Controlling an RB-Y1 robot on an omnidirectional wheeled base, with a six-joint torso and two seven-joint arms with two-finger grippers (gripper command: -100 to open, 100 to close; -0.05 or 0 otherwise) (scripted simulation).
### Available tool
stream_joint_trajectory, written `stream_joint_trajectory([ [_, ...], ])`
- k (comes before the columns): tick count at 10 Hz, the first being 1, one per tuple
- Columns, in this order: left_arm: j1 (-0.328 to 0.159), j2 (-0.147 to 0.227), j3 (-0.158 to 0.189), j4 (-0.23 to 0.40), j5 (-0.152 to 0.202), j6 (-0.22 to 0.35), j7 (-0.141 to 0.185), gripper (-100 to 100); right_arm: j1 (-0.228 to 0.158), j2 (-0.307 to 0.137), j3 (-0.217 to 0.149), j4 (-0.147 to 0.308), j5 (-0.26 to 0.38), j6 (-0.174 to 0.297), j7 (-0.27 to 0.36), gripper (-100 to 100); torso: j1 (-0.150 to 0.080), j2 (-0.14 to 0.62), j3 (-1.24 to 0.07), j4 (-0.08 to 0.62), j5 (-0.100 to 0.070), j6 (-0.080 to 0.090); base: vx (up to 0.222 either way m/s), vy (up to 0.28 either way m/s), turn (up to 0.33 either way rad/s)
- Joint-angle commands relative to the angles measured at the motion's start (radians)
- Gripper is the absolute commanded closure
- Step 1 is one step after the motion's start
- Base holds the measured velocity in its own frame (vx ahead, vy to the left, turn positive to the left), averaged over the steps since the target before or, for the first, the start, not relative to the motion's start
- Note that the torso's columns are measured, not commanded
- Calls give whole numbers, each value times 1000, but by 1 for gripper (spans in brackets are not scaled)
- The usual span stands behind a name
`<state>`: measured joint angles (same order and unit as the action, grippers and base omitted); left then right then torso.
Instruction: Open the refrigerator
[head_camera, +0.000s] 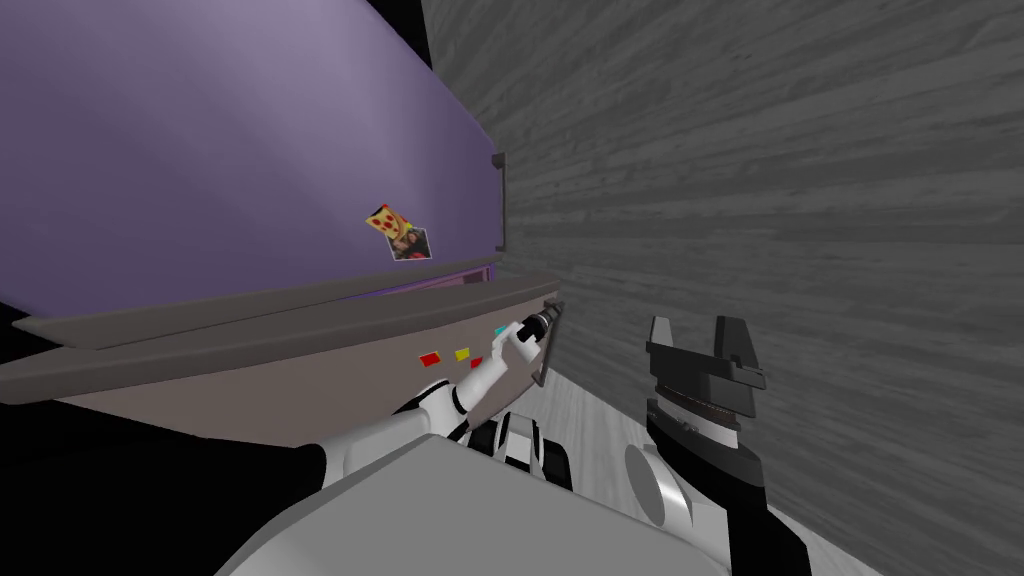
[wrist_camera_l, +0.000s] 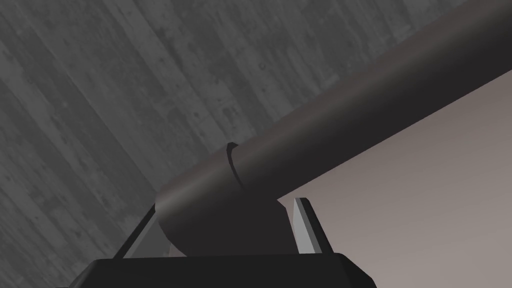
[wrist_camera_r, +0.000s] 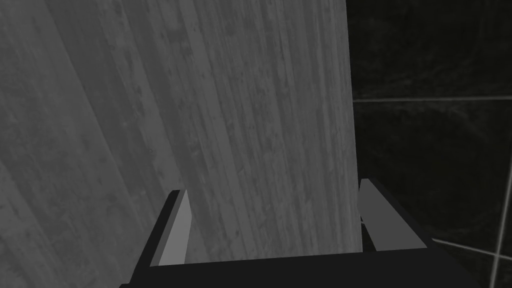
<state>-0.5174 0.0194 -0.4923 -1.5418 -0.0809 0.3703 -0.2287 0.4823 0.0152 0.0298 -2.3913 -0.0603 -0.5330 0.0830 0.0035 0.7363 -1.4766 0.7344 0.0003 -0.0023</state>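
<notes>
Right gripper (head_camera: 697, 332) sits closest, lower right of centre in the head frame, fingers spread with nothing between them, pointed at the grey plank wall (head_camera: 760, 150). Left arm reaches forward at centre frame, and the left gripper (head_camera: 538, 322) is on the dark bar handle (wrist_camera_l: 350, 110) of the refrigerator (head_camera: 250, 150). From the wrist camera, both fingers (wrist_camera_l: 306, 225) press the sides of the bar near its end, so it's a pinch on the handle. The refrigerator fills the upper left and centre of the head frame: purple upper door with its own handle (head_camera: 499, 200) on the wall-side edge, and a greyish-brown lower door (head_camera: 300, 400) below it. The held handle is on the lower door's wall-side edge. A pizza magnet (head_camera: 381, 219) and a photo (head_camera: 411, 243) sit on the purple door, small coloured magnets (head_camera: 461, 354) on the lower one. Can't tell whether the lower door is cracked open.
</notes>
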Motion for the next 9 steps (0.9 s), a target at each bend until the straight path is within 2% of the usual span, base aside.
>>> stream_joint_trajectory([
  [1, 7, -14, -62, -11, 14, 9, -5, 100, 0, 0, 0, 0, 0, 0, 0, 0, 0, 0, 0, 0, 0, 1, -284, 44, -149],
  [4, 17, -29, -135, -39, 31, 16, -9, 100, 0, 0, 0, 0, 0, 0, 0, 0, -5, -1, -1, 0, -1, 2, -278, 1, -109],
  [5, 12, -33, -117, -38, 23, 15, -9, 100, 0, 0, 0, 0, 0, 0, 0, 0, -6, -1, -1, 0, -2, 3, -139, 8, -58],
  [6, -14, -2, -136, -10, 24, -7, 40, 100, 0, 0, 0, 0, 0, 0, 0, 0, -4, -8, -5, 2, -1, 0, -147, 39, -282],
  [7, -14, -2, -136, -10, 24, -7, 40, 100, 0, 0, 0, 0, 0, 0, 0, 0, -5, -6, -4, 0, -2, 4, -162, 41, -174],
  [8, -43, 30, -147, 19, 22, -31, 83, 100, 0, 0, 0, 0, 0, 0, 0, 0, -6, -4, -2, 0, -2, 3, -237, 60, -269],
  [9, -43, 30, -147, 19, 22, -31, 88, 100, 0, 0, 0, 0, 0, 0, 0, 0, -5, 1, 1, -1, -3, 4, -234, 48, -163],
])
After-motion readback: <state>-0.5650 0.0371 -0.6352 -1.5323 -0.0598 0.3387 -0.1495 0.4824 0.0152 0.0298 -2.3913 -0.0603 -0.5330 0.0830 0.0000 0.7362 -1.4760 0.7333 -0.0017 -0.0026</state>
